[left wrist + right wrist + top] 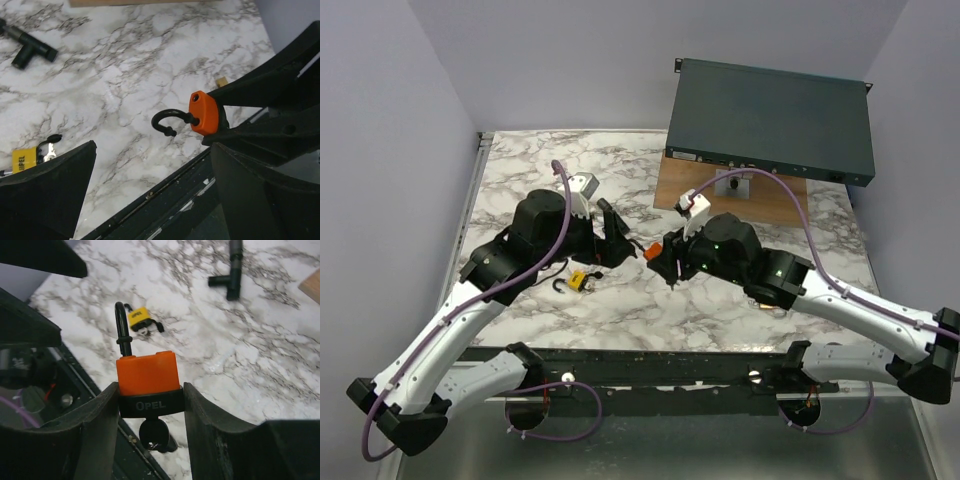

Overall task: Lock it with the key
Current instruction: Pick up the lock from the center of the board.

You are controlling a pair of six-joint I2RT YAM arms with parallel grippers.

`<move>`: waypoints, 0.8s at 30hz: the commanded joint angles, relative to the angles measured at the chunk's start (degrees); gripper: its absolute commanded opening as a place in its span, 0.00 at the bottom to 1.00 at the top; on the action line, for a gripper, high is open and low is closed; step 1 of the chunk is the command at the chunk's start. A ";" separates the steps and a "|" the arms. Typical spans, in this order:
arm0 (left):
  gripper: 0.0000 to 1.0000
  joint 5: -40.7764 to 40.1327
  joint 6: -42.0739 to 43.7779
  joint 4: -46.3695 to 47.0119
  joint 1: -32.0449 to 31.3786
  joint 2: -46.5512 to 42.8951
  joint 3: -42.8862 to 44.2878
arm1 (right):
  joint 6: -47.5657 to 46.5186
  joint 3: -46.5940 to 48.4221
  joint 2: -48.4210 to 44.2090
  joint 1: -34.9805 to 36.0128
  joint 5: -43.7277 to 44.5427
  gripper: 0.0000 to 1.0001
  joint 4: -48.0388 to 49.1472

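My right gripper [150, 392] is shut on an orange padlock [147, 372] with a black "OPEL" base and holds it above the marble table. Its black shackle [120, 325] is swung open. A black-headed key [155, 434] sticks out of the base, between the fingers. In the top view the right gripper [663, 254] holds the orange padlock [652, 253] near the table's middle. My left gripper [612, 238] is open and empty just left of it. In the left wrist view the open left gripper [152, 150] faces the orange padlock [204, 112] and its shackle [167, 121].
A yellow padlock [582, 280] with an open shackle lies on the table below the left gripper; it also shows in both wrist views [25, 159] [139, 317]. A black T-shaped part [231, 272] lies farther back. A dark rack box [770, 120] sits on a wooden board [715, 195].
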 commanded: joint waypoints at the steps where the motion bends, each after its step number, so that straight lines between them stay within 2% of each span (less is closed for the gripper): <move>1: 0.94 10.98 5.57 4.96 0.27 -2.99 3.88 | -0.90 4.85 -3.46 0.43 -11.84 0.16 -3.85; 6: 0.91 20.12 10.46 7.75 0.24 -4.98 6.32 | 1.25 8.08 -6.82 0.44 -21.29 0.17 -5.12; 10: 0.87 26.45 13.47 8.27 0.23 -5.78 7.72 | 3.10 10.01 -8.95 0.42 -25.62 0.17 -5.93; 17: 0.80 38.26 14.37 10.43 0.25 -5.27 8.51 | 4.73 12.75 -11.22 0.41 -30.10 0.17 -7.79; 24: 0.66 45.55 14.33 11.09 0.26 -3.90 9.35 | 4.48 14.02 -12.09 0.47 -29.91 0.17 -9.34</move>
